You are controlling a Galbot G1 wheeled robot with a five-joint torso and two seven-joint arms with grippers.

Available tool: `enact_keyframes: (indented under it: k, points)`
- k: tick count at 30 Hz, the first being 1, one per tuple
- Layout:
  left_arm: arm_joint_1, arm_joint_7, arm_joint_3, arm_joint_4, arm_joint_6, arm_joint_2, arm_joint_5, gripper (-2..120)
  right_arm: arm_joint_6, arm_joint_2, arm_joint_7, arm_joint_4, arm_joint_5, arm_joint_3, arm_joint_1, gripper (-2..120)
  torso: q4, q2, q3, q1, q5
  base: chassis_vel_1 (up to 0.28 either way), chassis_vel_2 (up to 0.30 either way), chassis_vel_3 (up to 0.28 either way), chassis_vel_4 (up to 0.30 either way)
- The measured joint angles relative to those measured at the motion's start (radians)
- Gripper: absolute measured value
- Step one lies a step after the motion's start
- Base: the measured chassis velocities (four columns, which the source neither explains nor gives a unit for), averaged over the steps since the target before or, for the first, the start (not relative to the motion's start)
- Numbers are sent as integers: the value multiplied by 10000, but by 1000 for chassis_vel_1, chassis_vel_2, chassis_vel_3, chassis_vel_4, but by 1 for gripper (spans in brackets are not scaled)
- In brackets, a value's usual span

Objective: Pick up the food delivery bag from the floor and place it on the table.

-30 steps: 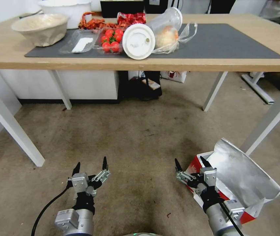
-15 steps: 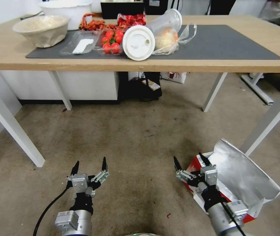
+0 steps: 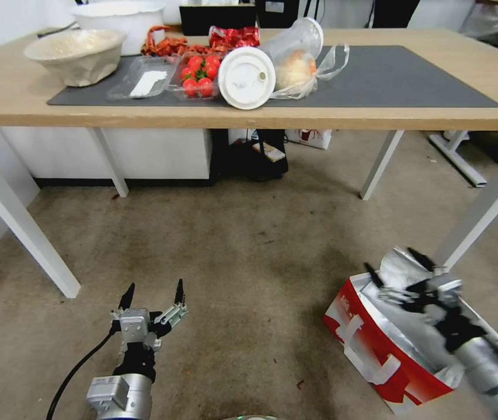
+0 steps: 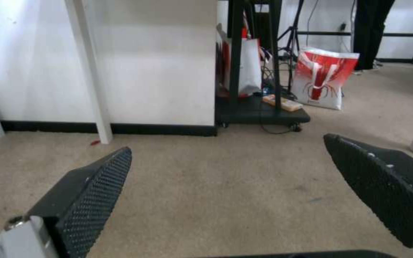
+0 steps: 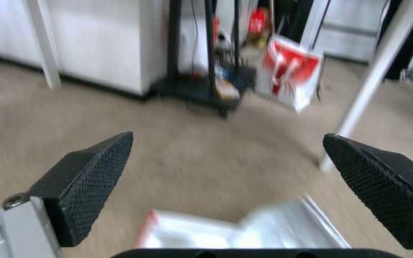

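Note:
The food delivery bag (image 3: 377, 344) stands on the floor (image 3: 231, 251) at the lower right, its red side and white strap handles toward me and its silver foil lining open at the top. My right gripper (image 3: 393, 263) hovers open over the bag's foil flap, touching nothing. The right wrist view has that gripper (image 5: 228, 157) above the bag's foil mouth (image 5: 245, 229). To the left, low over the carpet, my left gripper (image 3: 153, 289) is open and holds nothing; it is also seen from the left wrist (image 4: 226, 161). The table (image 3: 377, 114) spans the far side.
On the table's grey mat (image 3: 389, 76) lie a beige bowl (image 3: 73, 52), a tomato tray (image 3: 197, 74), a lidded cup (image 3: 249, 76) and a bun in clear plastic (image 3: 298, 67). White table legs (image 3: 482, 204) stand near the bag. A black cart (image 4: 259, 107) and another red-white bag (image 4: 323, 82) sit under the table.
My right arm has swung to the right and forward, from the bag's left edge to above its open top, uncovering the red side. The left gripper has stayed at about the same height.

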Motion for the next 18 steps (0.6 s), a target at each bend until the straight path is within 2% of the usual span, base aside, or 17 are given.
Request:
enact_keyframes:
  k: [3,8,9,18]
  points:
    - [-7,27,21,42,-70,-58,0,100,-140,-503,-302,-780,-37,362,-87,100,0,3,0,1,2,0,0,0,0]
    - [31,34,59,131,-212,-67,9,100,-276,-801,-307,-1366,-430,525,-121,100,1,8,0,1,2,0,0,0,0]
    - [42,26,97,209,-319,-65,12,100,-294,-940,-319,-1690,-886,614,-96,100,1,10,0,2,0,0,0,0,0]
    - [155,-46,151,202,-416,-68,58,100,-745,-1504,-338,-2739,-2251,1013,140,100,0,16,0,3,-2,0,0,0,0]
